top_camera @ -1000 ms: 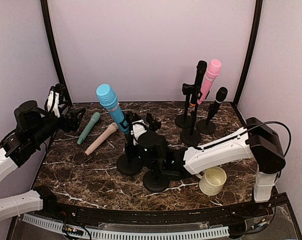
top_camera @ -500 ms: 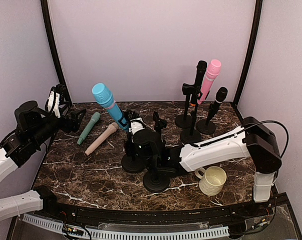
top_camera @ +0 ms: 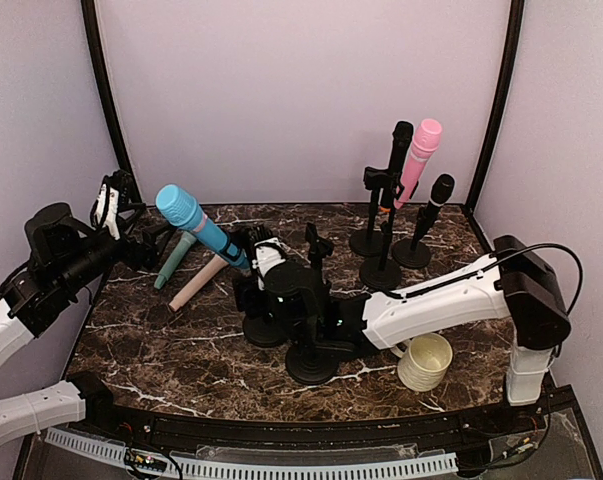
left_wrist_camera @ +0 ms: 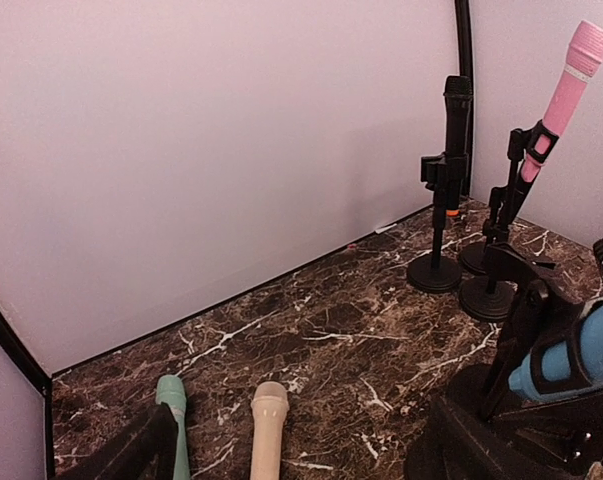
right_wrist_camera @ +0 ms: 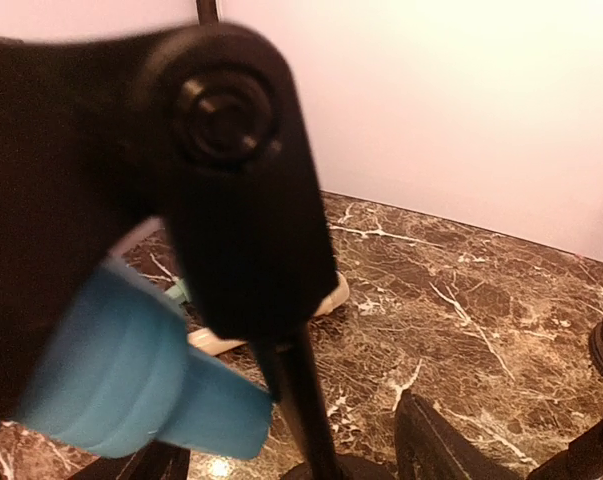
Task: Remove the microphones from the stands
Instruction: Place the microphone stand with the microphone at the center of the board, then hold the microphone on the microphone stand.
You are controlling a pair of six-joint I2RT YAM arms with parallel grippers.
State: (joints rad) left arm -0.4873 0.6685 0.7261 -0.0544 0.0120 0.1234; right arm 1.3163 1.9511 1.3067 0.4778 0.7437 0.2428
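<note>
The blue microphone [top_camera: 196, 225] leans steeply to the left, head up, with its lower end at the clip of the black stand [top_camera: 266, 328]. It also shows in the left wrist view, blue microphone [left_wrist_camera: 571, 358], and blurred in the right wrist view, blue microphone [right_wrist_camera: 111, 375]. My right gripper [top_camera: 245, 266] is open around the clip and the stand pole [right_wrist_camera: 301, 400], and its fingers touch nothing. My left gripper [top_camera: 131, 215] hangs open at the far left, apart from the microphone, with nothing in it.
A green microphone [top_camera: 177, 255] and a beige microphone [top_camera: 203, 278] lie on the marble table. An empty stand [top_camera: 311, 362] is in front. Pink [top_camera: 418, 160] and black [top_camera: 399, 150] microphones stand on stands at the back right. A cream cup [top_camera: 424, 361] sits near the front right.
My right gripper has gone from shut to open. The blue microphone has tipped further down to the left. The left arm has hardly moved.
</note>
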